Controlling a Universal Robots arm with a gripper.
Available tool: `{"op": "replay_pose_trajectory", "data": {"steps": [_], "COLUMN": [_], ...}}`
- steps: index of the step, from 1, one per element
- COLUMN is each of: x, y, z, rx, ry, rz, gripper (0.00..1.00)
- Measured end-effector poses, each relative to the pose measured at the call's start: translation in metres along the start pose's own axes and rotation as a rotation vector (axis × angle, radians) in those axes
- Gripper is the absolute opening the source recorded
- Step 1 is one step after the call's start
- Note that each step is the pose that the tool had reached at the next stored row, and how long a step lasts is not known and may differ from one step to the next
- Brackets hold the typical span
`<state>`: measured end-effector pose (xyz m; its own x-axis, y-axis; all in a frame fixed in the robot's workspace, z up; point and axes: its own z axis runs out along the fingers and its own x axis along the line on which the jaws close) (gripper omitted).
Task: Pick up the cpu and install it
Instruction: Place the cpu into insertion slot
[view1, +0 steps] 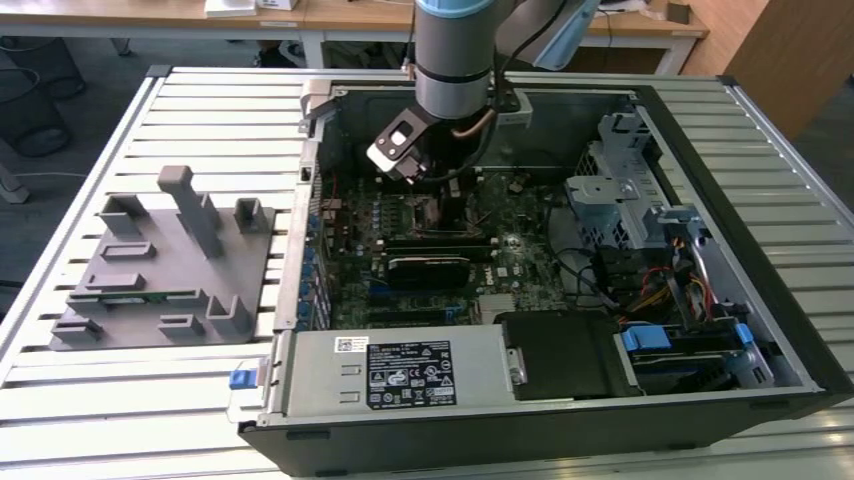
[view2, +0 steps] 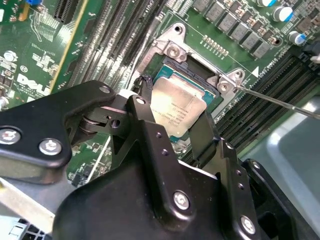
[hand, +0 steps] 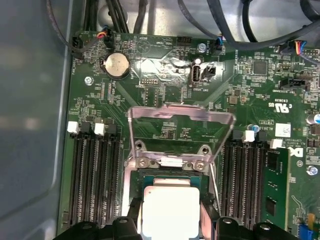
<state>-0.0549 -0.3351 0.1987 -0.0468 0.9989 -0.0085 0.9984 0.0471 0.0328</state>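
Install step, by the look of it. Your end effector (view2: 174, 117) is inside the case (view1: 534, 435), fingers (view2: 204, 135) clamped on opposite edges of the cpu (view2: 177, 102). The cpu is in or just over the socket (view2: 225, 85), load plate (hand: 180, 120) tipped open; can't tell if it's seated. Next move, imo, needs the cpu flat & square to the socket, no sideways drag.
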Motion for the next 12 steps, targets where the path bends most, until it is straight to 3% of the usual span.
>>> {"op": "replay_pose_trajectory", "data": {"steps": [12], "x": [0.0021], "y": [-0.0002], "z": [0.0064], "rx": [0.0005], "ry": [-0.0013], "rz": [0.028], "gripper": [0.54]}}
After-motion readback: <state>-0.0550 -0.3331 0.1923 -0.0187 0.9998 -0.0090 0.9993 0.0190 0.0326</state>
